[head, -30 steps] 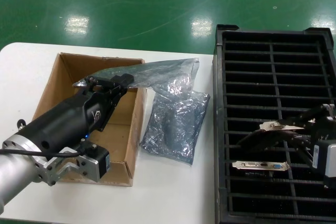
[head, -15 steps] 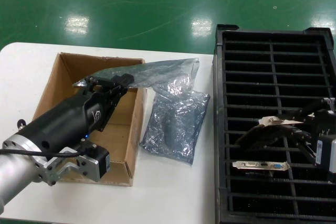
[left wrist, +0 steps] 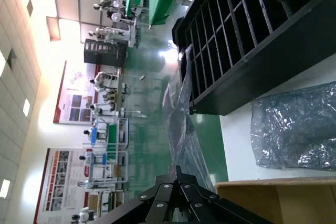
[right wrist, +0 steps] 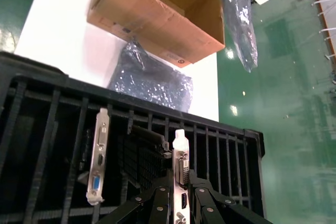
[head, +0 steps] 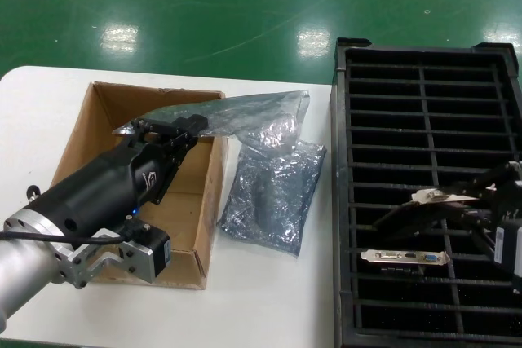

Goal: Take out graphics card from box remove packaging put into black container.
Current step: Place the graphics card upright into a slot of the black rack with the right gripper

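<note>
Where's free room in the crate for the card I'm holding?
The black container has bare slots across its far rows and nearest rows. It is crowded mid-crate, where the right hand holds the graphics card just beyond a seated card.

Head view looks down and forward over the white table point(head: 269, 307), from well above. Left wrist view sits low by the box point(left wrist: 283, 200), facing along the table toward the black container point(left wrist: 252, 35). Right wrist view hovers close over that container point(right wrist: 47, 129), facing back to the box point(right wrist: 157, 14). All three share box and container.
</note>
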